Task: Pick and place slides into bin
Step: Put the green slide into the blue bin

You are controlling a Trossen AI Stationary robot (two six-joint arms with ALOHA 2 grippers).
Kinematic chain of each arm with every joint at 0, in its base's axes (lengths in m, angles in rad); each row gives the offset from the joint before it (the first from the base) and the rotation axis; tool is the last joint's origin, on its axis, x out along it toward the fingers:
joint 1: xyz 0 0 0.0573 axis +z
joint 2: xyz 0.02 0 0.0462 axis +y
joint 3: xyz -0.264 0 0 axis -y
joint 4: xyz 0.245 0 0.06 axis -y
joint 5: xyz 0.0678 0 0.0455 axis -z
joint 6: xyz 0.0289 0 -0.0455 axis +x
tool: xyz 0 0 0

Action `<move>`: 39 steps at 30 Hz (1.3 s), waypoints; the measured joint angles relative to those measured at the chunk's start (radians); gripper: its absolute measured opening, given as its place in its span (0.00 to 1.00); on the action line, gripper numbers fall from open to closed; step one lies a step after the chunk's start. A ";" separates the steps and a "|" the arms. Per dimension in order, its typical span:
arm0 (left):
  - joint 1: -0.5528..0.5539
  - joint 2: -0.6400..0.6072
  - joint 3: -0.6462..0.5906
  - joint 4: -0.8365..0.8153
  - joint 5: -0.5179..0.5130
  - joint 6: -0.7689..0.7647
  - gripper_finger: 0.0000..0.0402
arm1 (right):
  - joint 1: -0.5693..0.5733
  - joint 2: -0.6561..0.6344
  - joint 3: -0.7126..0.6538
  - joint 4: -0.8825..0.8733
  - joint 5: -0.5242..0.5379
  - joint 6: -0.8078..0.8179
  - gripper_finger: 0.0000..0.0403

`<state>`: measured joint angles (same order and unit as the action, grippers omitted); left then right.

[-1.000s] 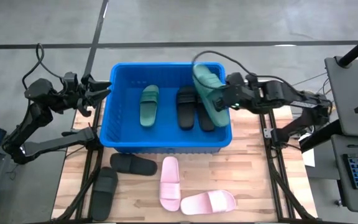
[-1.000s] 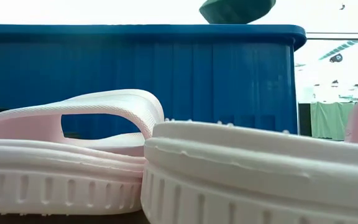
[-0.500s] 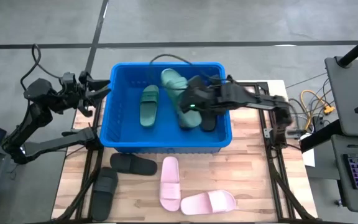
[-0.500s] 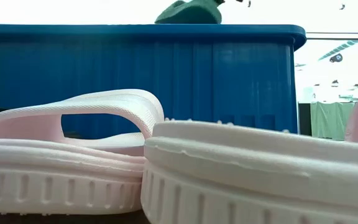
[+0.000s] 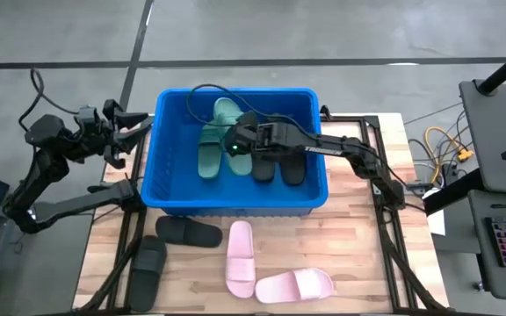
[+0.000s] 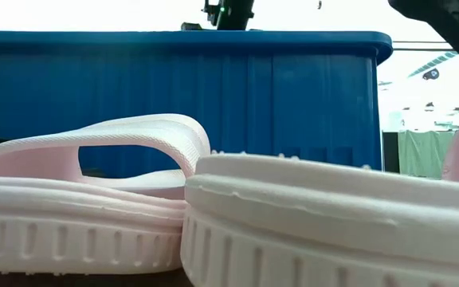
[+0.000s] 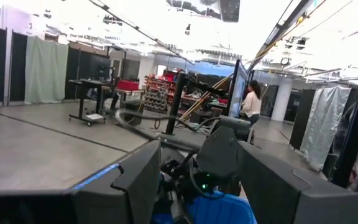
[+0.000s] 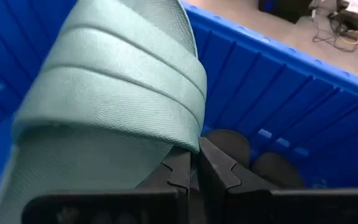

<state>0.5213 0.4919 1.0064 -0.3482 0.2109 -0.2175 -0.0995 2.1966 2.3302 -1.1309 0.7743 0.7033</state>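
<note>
The blue bin (image 5: pixel 169 189) stands on the table's far half. In it lie one dark green slide (image 5: pixel 210 154) and two black slides (image 5: pixel 263 164) (image 5: pixel 293 168). My right gripper (image 5: pixel 234 143) reaches into the bin from the right, shut on a second green slide (image 5: pixel 225 116) (image 8: pixel 110 106). Two black slides (image 5: pixel 187 232) (image 5: pixel 148 270) and two pink slides (image 5: pixel 240 256) (image 5: pixel 294 283) lie on the table in front of the bin. My left gripper (image 5: pixel 137 132) (image 7: pixel 201 186) waits open just left of the bin, holding nothing. My right gripper pinches the edge of the green slide's wide strap (image 8: pixel 190 142) between its two shut fingers (image 8: pixel 182 171). The fingers come from the table's right side, slanting down. The slide reaches away from them toward the bin's far wall, tilted; I cannot tell whether it touches the bin's floor.
The bin's thick rim (image 6: pixel 182 37) and ribbed wall stand behind the pink slides (image 6: pixel 94 199) (image 6: pixel 333 231) in the low view. Bare wood (image 5: pixel 358 228) lies at the near right. A person (image 7: pixel 252 102) stands far off in the room.
My right gripper has swept from above the bin's right rim toward the table's left and down into the bin, staying shut on the green slide. The slide has dropped below the rim in the low view and now sits beside the other green slide.
</note>
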 joint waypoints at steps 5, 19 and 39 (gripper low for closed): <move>0.000 -0.013 0.000 -0.001 -0.002 0.022 0.48 | -0.004 0.002 0.002 0.017 0.021 0.069 0.02; 0.000 0.139 0.000 -0.102 -0.004 0.146 0.48 | -0.001 -0.001 0.020 0.012 0.057 0.020 0.02; 0.001 0.436 0.067 -0.083 0.063 0.328 0.48 | 0.006 -0.047 0.020 -0.037 0.066 -0.193 0.02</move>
<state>0.5220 0.9275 1.0738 -0.4307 0.2742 0.1101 -0.0937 2.1496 2.3505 -1.1679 0.8402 0.5107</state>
